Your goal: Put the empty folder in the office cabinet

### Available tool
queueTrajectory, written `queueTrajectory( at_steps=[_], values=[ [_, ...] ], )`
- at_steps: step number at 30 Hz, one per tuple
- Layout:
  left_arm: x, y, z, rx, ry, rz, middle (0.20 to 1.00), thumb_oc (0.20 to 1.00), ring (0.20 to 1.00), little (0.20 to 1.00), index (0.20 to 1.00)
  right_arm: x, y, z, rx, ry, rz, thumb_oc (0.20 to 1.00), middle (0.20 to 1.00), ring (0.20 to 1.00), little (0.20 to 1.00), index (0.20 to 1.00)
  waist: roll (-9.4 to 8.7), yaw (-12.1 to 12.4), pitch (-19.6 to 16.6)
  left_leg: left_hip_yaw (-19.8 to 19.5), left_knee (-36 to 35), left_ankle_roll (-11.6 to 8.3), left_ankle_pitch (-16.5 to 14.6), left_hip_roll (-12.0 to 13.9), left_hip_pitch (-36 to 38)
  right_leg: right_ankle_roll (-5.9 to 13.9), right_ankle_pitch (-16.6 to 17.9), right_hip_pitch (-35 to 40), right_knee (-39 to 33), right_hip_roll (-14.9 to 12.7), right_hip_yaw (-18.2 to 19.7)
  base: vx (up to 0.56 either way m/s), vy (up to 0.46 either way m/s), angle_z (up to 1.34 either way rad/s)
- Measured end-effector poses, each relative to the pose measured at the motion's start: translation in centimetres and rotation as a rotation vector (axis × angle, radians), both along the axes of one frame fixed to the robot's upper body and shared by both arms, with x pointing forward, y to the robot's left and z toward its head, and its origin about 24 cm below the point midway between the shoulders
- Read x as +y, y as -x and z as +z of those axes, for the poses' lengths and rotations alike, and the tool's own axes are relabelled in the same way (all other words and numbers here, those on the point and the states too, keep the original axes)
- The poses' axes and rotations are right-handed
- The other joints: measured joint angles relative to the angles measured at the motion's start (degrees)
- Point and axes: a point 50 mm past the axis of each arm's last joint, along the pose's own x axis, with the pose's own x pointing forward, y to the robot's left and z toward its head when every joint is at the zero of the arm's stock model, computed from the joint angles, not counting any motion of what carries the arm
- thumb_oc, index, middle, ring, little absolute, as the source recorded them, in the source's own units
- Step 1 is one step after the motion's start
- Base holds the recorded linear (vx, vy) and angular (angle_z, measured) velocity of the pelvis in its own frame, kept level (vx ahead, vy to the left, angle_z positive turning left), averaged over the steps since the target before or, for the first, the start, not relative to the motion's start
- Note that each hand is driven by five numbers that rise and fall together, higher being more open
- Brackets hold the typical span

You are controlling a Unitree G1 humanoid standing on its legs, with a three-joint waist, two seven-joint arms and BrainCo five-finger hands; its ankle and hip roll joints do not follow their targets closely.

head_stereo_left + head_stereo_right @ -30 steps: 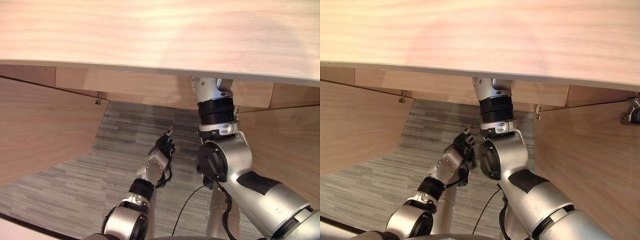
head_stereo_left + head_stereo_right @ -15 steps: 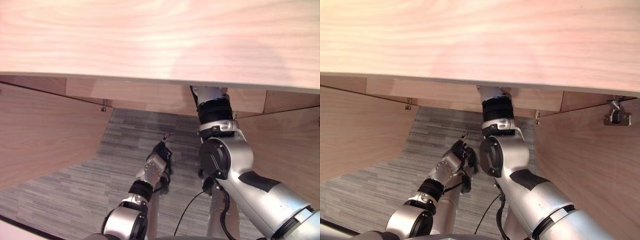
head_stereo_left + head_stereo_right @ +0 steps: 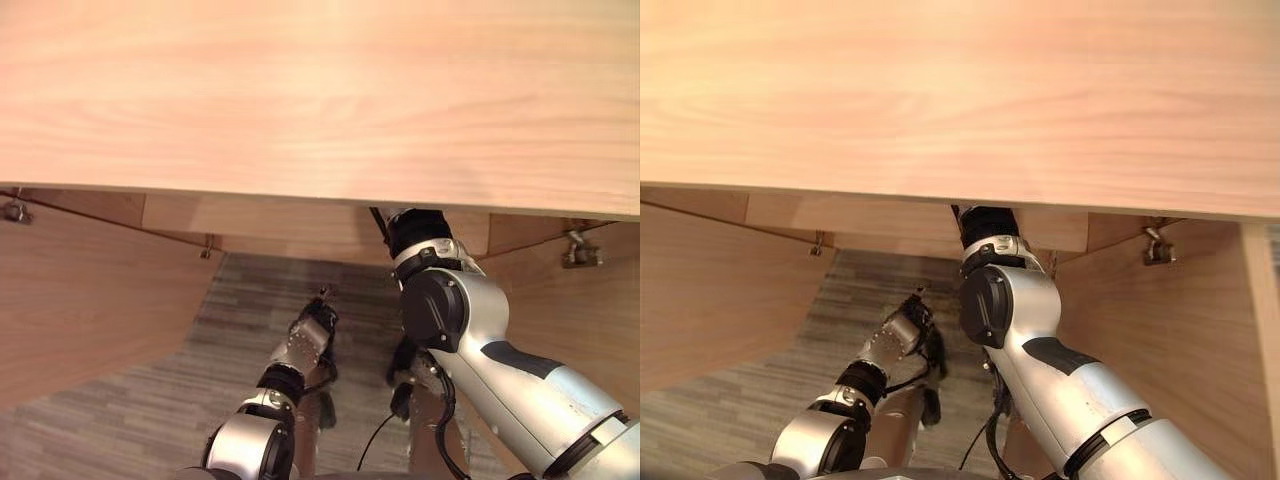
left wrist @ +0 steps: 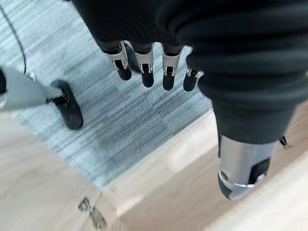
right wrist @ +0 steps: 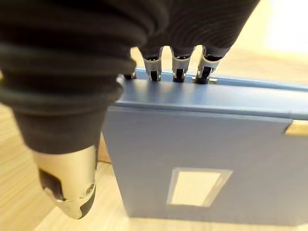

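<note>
A blue folder [image 5: 202, 163] with a pale label window stands upright on the wooden floor inside the cabinet. My right hand [image 5: 67, 185] is open over it: the fingers [image 5: 178, 67] hook over its top edge and the thumb sits on the near side. From above, my right arm [image 3: 450, 310] reaches under the cabinet's wooden top [image 3: 320, 100], which hides the hand and the folder. My left hand [image 3: 310, 335] hangs open over the carpet in front of the cabinet, its relaxed fingers [image 4: 147, 72] holding nothing.
The cabinet's two doors stand open, the left door [image 3: 90, 300] and the right door [image 3: 1180, 330], with metal hinges [image 3: 575, 250] under the top. Grey striped carpet [image 4: 120, 115] lies between them. A wooden panel edge [image 4: 168, 192] with a hinge is near my left hand.
The camera has tilted, so the cabinet top takes up more of the picture. My right forearm has gone further in under the top. My left hand has risen a little.
</note>
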Motion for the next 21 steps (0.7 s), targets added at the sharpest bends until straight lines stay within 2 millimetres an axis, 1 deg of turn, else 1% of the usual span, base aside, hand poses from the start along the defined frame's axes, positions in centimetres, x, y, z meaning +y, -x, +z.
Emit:
queueTrajectory(
  at_steps=[1, 2, 3, 4, 5, 6, 9, 13, 14, 15, 17, 18, 20, 21],
  values=[
    [0.2, 0.1, -0.2, 0.012, 0.003, 0.015, 1.0, 1.0, 1.0, 1.0, 1.0, 0.1, 0.0, -0.5, 0.019, -0.01, 0.006, 1.0, 1.0, 1.0, 1.0, 1.0, 0.3, -0.5, -0.3, -0.1, -0.4, 0.0, 0.0, 0.0, 0.7, 0.16, 0.2, 0.9, -0.5, 0.1, -0.2, 0.03, -0.073, 0.0],
    [1.7, 1.2, -1.6, 0.031, -0.022, 0.035, 1.0, 1.0, 1.0, 1.0, 1.0, 0.3, 0.1, -2.0, 0.061, 0.013, 0.025, 1.0, 1.0, 1.0, 1.0, 1.0, 0.82, -1.1, -1.1, -0.1, -0.8, -0.1, 0.1, 0.0, 1.6, 0.33, 0.4, 2.0, -1.0, 0.3, -0.3, 0.04, -0.089, 0.0],
    [1.7, 1.2, -1.6, 0.031, -0.022, 0.035, 1.0, 1.0, 1.0, 1.0, 1.0, 0.3, 0.1, -2.0, 0.061, 0.013, 0.025, 1.0, 1.0, 1.0, 1.0, 1.0, 0.82, -1.1, -1.1, -0.1, -0.8, -0.1, 0.1, 0.0, 1.6, 0.33, 0.4, 2.0, -1.0, 0.3, -0.3, 0.07, -0.073, 0.02],
    [2.9, 5.0, -5.3, 0.059, -0.073, -0.1, 1.0, 1.0, 1.0, 1.0, 1.0, -0.2, 0.2, -3.8, 0.077, 0.013, 0.014, 1.0, 1.0, 1.0, 1.0, 1.0, 1.77, -2.0, -1.2, -0.6, -2.4, -0.33, 0.2, 0.0, 5.7, 0.63, 0.7, 6.7, -3.7, 0.9, -1.2, 0.11, -0.073, 0.02],
    [3.6, 6.2, -6.5, 0.105, -0.061, -0.101, 1.0, 1.0, 1.0, 1.0, 1.0, -0.1, 0.2, -4.1, 0.091, -0.002, 0.016, 1.0, 1.0, 1.0, 1.0, 1.0, 1.75, -1.9, -1.2, -0.5, -2.6, -0.33, 0.2, 0.1, 6.6, 0.61, 0.8, 7.7, -4.2, 1.2, -1.2, 0.12, -0.07, 0.01],
    [4.4, 8.1, -8.1, 0.173, -0.045, -0.099, 1.0, 1.0, 1.0, 1.0, 1.0, 0.0, 0.3, -5.3, 0.111, -0.023, 0.031, 1.0, 1.0, 1.0, 1.0, 1.0, 1.85, -1.4, -1.3, -0.5, -2.7, -0.33, 0.2, 0.3, 7.8, 0.63, 0.8, 9.1, -5.0, 1.6, -1.2, 0.09, -0.067, -0.04],
    [4.6, 9.8, -9.2, 0.212, -0.019, -0.134, 1.0, 1.0, 1.0, 1.0, 1.0, 0.1, 0.4, -6.2, 0.114, -0.058, 0.047, 1.0, 1.0, 1.0, 1.0, 1.0, 1.83, -0.3, -1.3, -0.5, -3.4, -0.55, 0.4, 0.6, 9.3, 0.63, 1.7, 11.2, -6.9, 2.6, -1.2, 0.08, -0.049, -0.03],
    [4.6, 9.9, -9.2, 0.199, 0.0, -0.138, 1.0, 1.0, 1.0, 1.0, 1.0, -0.4, 1.0, -9.3, 0.156, -0.07, 0.053, 1.0, 1.0, 1.0, 1.0, 1.0, 1.68, -0.4, -1.5, -0.7, -4.0, -0.55, 0.4, 0.5, 14.0, 1.08, 2.0, 16.5, -8.7, 2.8, -1.4, 0.06, -0.04, 0.03],
    [4.8, 10.0, -9.3, 0.201, 0.013, -0.119, 1.0, 1.0, 1.0, 1.0, 1.0, -0.4, 1.3, -10.6, 0.183, -0.067, 0.07, 1.0, 1.0, 1.0, 1.0, 1.0, 1.62, -0.4, -2.0, -0.6, -4.8, -0.56, 0.4, 0.6, 15.8, 1.58, 2.4, 18.7, -10.3, 3.3, -1.4, 0.07, -0.04, -0.02],
    [4.9, 10.2, -9.4, 0.205, 0.015, -0.112, 1.0, 1.0, 1.0, 1.0, 1.0, -0.4, 1.6, -11.3, 0.2, -0.06, 0.078, 1.0, 1.0, 1.0, 1.0, 1.0, 1.47, -0.4, -2.8, -0.7, -4.9, -0.57, 0.4, 0.6, 15.9, 1.75, 2.4, 19.1, -11.1, 3.5, -1.5, 0.11, -0.054, -0.03],
    [5.1, 10.7, -9.7, 0.219, -0.001, -0.121, 1.0, 1.0, 1.0, 1.0, 1.0, -0.4, 1.7, -12.1, 0.187, -0.044, 0.108, 1.0, 1.0, 1.0, 1.0, 1.0, 1.1, -0.4, -3.7, -0.6, -5.6, -0.65, 0.4, 0.6, 17.5, 1.76, 3.3, 21.2, -13.1, 4.0, -1.5, 0.08, -0.042, -0.01],
    [5.3, 11.2, -10.0, 0.236, -0.006, -0.121, 1.0, 1.0, 1.0, 1.0, 1.0, -0.4, 1.8, -12.6, 0.182, -0.047, 0.125, 1.0, 1.0, 1.0, 1.0, 1.0, 0.75, -0.3, -4.7, -0.6, -5.6, -0.7, 0.3, 0.6, 18.0, 2.25, 3.6, 22.1, -14.1, 4.2, -1.5, 0.07, -0.042, 0.0],
    [5.6, 11.8, -10.3, 0.251, -0.016, -0.124, 1.0, 1.0, 1.0, 1.0, 1.0, -0.4, 2.0, -13.3, 0.179, -0.064, 0.146, 1.0, 1.0, 1.0, 1.0, 1.0, 0.42, -0.3, -5.1, -0.6, -5.6, -0.79, 0.3, 0.5, 18.9, 2.04, 4.3, 23.5, -15.3, 4.4, -1.5, 0.07, -0.044, -0.01],
    [5.8, 12.7, -10.7, 0.277, -0.018, -0.117, 1.0, 1.0, 1.0, 1.0, 1.0, -0.3, 2.3, -14.1, 0.191, -0.068, 0.168, 1.0, 1.0, 1.0, 1.0, 1.0, 0.26, -0.2, -6.0, -0.6, -5.6, -1.07, 0.1, 0.5, 19.5, 2.19, 4.8, 24.5, -16.4, 4.6, -1.5, 0.05, -0.029, -0.02]
  ],
)
